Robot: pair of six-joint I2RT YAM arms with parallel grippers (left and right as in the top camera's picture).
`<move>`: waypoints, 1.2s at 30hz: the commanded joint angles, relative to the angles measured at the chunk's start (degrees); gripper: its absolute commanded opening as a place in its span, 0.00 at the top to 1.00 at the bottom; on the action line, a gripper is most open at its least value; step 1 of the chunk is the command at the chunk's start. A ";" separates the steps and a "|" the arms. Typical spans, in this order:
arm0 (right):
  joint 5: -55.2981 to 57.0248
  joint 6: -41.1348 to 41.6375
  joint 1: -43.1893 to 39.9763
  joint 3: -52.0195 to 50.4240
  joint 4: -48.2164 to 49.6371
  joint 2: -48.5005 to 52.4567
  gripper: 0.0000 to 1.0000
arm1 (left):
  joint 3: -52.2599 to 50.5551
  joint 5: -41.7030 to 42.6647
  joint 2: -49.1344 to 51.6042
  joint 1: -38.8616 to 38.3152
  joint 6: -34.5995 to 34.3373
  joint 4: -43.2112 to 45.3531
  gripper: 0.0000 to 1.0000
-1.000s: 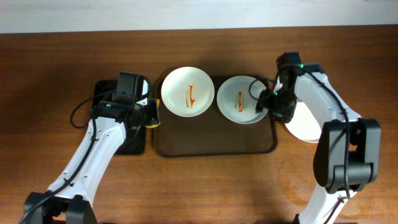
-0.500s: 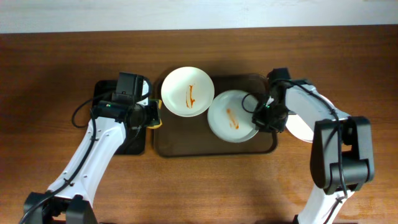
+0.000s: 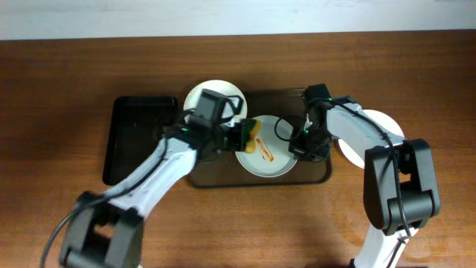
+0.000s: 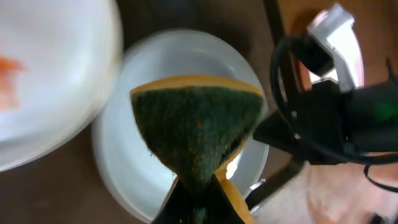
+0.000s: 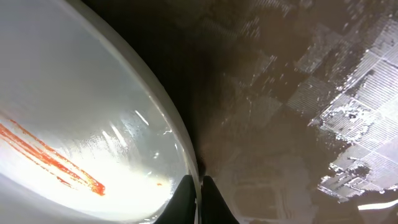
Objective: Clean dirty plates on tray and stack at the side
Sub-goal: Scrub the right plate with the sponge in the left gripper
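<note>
One dirty plate [image 3: 269, 155] with an orange-red smear lies on the dark brown tray [image 3: 256, 177]. My right gripper [image 3: 301, 146] is shut on its right rim; in the right wrist view the fingers pinch the rim [image 5: 186, 163] of the smeared plate [image 5: 68, 118], with the gripper [image 5: 199, 186] at the bottom. My left gripper [image 3: 242, 136] is shut on a yellow-and-green sponge [image 3: 251, 137], held over this plate's left part. In the left wrist view the sponge [image 4: 198, 130] covers the plate's [image 4: 127, 162] middle, gripper [image 4: 198, 190] below. A second dirty plate [image 3: 199, 95] sits at the tray's back left, partly hidden by my left arm.
A narrow black tray [image 3: 137, 138] lies left of the brown tray. A white plate [image 3: 375, 126] rests on the table to the right, partly under my right arm. The right arm's cables [image 4: 323, 118] show close beside the plate in the left wrist view.
My left arm swung from the black tray to over the brown tray with the sponge. My right gripper pulled the right plate left and toward me, then shut on its rim.
</note>
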 commanded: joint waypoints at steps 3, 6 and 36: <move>1.70 -0.57 0.42 -0.63 -0.44 0.28 0.96 | 0.15 12.39 8.39 -2.71 -4.85 8.96 1.00; 1.70 -0.57 0.42 -0.63 -0.48 0.28 0.96 | 0.15 12.94 12.04 -3.04 -10.82 10.34 1.00; 2.14 -0.59 0.31 -0.63 -1.16 0.28 0.96 | 0.17 1.75 14.53 2.67 -1.75 -2.34 1.00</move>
